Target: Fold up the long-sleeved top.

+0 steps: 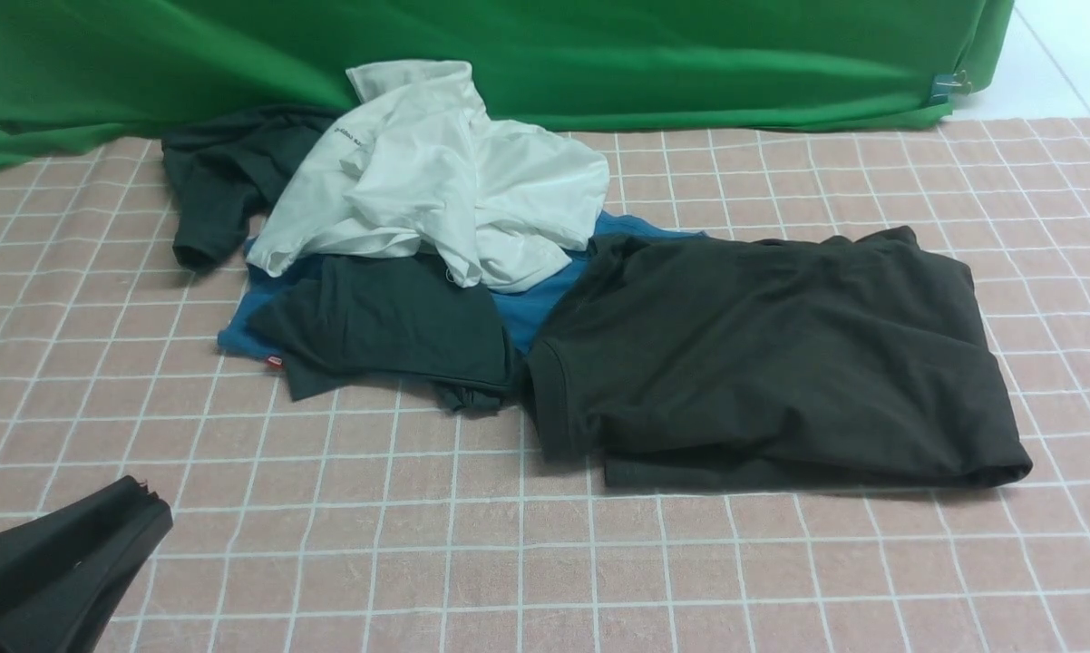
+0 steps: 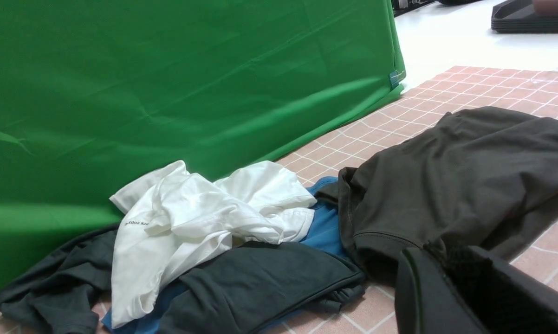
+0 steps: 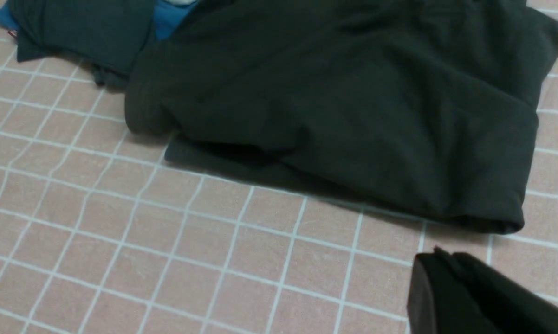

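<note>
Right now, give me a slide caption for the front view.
Folded black long-sleeved top lies on the checked cloth beside a heap of other shirts; left pincer shut, clear of it.

A pink-beige tablecloth with a grid of thin white lines [image 1: 545, 562] covers the work surface, lying flat with slight ripples in the lines. Along its far edge hangs a wrinkled bright green fabric backdrop [image 1: 599, 54], its hem bunched where it meets the cloth — a small metal binder clip [image 1: 948, 86] pinches its right-hand corner. Beyond that corner lies a plain white floor or tabletop [image 2: 450, 41], evenly lit without hard shadows — the left wrist view shows a stack of dark trays [image 2: 529, 18] resting on it further back.
</note>
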{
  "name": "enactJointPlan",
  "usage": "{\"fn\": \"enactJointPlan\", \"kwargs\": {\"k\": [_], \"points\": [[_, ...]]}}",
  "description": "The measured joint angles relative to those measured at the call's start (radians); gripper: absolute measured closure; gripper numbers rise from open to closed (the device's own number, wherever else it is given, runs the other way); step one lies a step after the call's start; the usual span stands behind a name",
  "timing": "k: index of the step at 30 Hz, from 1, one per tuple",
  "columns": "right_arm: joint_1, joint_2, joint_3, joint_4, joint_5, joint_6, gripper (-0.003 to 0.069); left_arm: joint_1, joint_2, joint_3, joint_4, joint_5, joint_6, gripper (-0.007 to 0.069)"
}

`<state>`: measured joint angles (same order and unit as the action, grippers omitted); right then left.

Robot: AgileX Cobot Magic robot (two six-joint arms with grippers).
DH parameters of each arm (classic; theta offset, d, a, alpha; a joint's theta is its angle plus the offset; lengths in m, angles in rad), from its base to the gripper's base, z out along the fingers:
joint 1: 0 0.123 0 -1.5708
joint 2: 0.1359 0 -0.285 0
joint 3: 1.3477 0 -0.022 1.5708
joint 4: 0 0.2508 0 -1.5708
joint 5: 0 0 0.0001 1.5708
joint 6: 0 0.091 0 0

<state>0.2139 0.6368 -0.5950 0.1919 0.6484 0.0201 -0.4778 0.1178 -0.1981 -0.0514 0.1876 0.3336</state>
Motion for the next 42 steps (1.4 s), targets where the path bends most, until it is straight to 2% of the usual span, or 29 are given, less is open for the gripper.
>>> {"fn": "enactJointPlan", "kwargs": {"k": [7,12,13,17,20,24,28,42], "points": [[0.000,0.000,0.001,-0.001,-0.006,0.003,0.0577,0.000,0.000,0.000,0.000,0.000,0.000,0.0615],[0.000,-0.026,0.001,-0.089,-0.083,0.024,0.0569,0.000,0.000,0.000,0.000,-0.001,0.000,0.0615],[0.000,-0.064,0.007,-0.143,-0.094,0.026,0.0566,0.000,0.000,0.000,0.000,-0.001,0.000,0.0615],[-0.011,-0.130,0.038,-0.192,-0.121,0.056,0.0581,0.000,0.000,0.000,0.000,-0.001,0.000,0.0615],[-0.040,-0.259,0.155,-0.192,-0.226,0.065,0.0620,0.000,0.000,0.000,0.004,-0.001,0.000,0.0615],[-0.081,-0.412,0.386,-0.192,-0.346,0.022,0.0622,0.000,0.000,0.000,0.007,-0.001,0.000,0.0615],[-0.123,-0.568,0.583,-0.186,-0.393,0.029,0.0622,0.000,0.000,0.000,0.008,0.000,0.000,0.0615],[-0.128,-0.635,0.599,-0.192,-0.384,-0.006,0.0620,0.000,-0.002,0.000,0.015,-0.001,0.000,0.0615]]}}
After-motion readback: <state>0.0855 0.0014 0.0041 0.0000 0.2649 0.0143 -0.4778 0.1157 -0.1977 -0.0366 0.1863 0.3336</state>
